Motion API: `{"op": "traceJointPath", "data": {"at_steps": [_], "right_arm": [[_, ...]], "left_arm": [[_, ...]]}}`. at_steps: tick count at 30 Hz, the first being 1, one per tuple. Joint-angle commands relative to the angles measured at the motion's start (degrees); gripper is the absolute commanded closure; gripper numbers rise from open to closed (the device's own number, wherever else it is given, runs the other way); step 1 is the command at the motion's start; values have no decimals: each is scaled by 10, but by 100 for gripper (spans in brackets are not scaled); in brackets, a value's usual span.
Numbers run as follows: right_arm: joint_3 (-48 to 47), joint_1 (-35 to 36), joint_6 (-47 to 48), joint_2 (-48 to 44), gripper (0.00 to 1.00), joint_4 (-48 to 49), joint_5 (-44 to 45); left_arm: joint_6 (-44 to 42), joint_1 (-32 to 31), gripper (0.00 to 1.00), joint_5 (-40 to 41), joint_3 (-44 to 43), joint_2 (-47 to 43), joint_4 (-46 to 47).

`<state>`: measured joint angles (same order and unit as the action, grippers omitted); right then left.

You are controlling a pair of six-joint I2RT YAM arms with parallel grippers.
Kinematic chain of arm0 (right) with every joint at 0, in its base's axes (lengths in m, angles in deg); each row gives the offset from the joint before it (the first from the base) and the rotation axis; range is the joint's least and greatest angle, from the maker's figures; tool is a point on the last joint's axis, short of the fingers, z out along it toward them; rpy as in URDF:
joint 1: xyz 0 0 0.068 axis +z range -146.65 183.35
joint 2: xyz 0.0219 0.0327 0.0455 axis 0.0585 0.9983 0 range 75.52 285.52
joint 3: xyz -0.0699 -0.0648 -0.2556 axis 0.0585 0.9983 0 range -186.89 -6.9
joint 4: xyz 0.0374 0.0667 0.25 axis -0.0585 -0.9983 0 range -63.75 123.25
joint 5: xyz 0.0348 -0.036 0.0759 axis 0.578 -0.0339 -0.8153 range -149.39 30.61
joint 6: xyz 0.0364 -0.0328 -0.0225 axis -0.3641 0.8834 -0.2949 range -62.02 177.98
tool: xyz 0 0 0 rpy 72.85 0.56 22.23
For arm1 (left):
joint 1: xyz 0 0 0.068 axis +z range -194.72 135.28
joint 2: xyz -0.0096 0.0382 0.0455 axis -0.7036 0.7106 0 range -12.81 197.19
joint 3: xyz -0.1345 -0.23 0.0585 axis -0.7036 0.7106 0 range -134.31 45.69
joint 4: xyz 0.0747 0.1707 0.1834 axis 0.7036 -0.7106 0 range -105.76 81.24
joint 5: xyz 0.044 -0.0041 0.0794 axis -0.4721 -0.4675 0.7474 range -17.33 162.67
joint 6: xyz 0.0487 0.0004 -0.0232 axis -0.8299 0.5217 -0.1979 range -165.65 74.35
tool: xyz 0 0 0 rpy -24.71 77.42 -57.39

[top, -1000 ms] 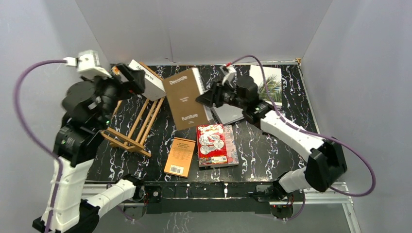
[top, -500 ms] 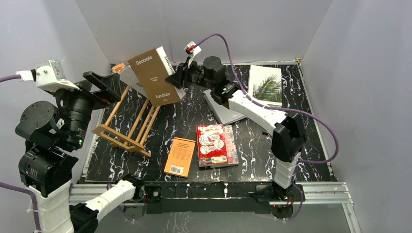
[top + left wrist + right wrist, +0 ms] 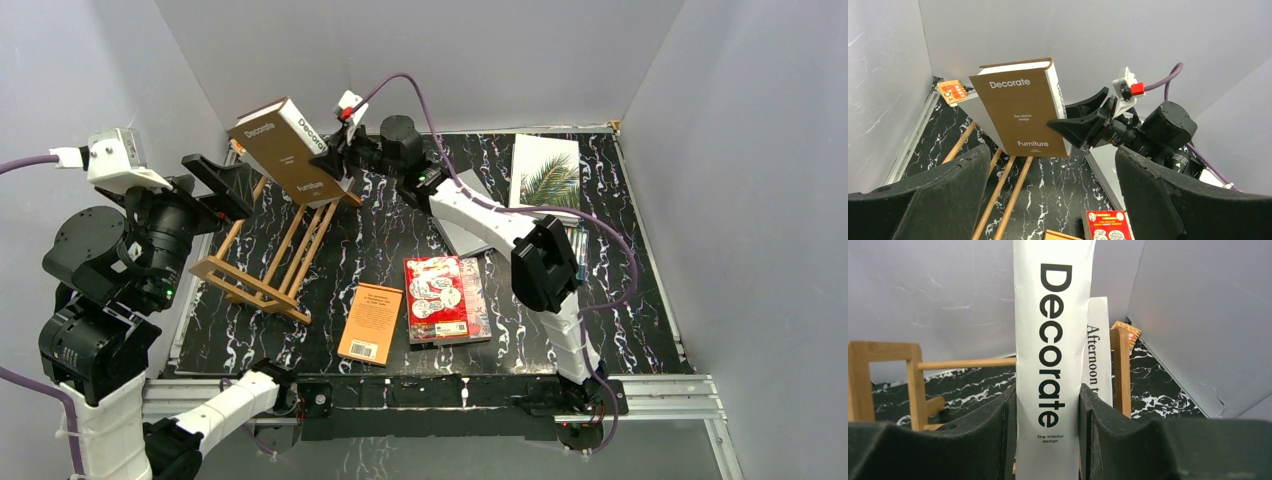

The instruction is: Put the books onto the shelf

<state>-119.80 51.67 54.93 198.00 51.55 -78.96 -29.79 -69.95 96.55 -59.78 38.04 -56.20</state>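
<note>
At the shelf's (image 3: 222, 270) far end, your right gripper (image 3: 328, 165) clamps the brown Decorate book (image 3: 278, 150) upright, just beside a white book (image 3: 1096, 355). Your left gripper (image 3: 222, 185) gapes, holding nothing.

A little grey room with a black table

Plain grey walls (image 3: 420, 60) stand at 9, 12 and 3 o'clock. The table top (image 3: 380, 240) is black with thin white lines like stone. A silver metal rail (image 3: 670, 398) runs along at 6 o'clock. The light is soft.
</note>
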Motion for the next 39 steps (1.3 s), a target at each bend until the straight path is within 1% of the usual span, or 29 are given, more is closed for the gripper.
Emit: {"op": "traceJointPath", "data": {"at_steps": [1, 5, 8, 13, 18, 23, 31, 39], "right_arm": [[-43, 6, 59, 22, 71, 56, -2], [-62, 10, 68, 42, 71, 57, -11], [-76, 17, 99, 63, 70, 55, 0], [-131, 17, 127, 107, 68, 12, -15], [-146, 18, 145, 125, 65, -10, -14], [-163, 20, 166, 143, 59, -32, -5], [-172, 21, 169, 155, 45, -50, 16], [-167, 21, 167, 157, 43, -57, 60]], "left_arm": [[0, 2, 8, 17, 1, 2, -10], [-6, 2, 8, 24, 6, 5, -6], [-10, 1, 8, 26, 15, 6, 5], [-15, 2, 7, 40, 25, 8, -3], [-18, 1, 7, 40, 50, 2, -3], [-16, 1, 7, 33, 46, 11, -8], [-12, 1, 6, 9, 52, 17, -21], [-19, 1, 6, 12, 69, 24, -29]]}}
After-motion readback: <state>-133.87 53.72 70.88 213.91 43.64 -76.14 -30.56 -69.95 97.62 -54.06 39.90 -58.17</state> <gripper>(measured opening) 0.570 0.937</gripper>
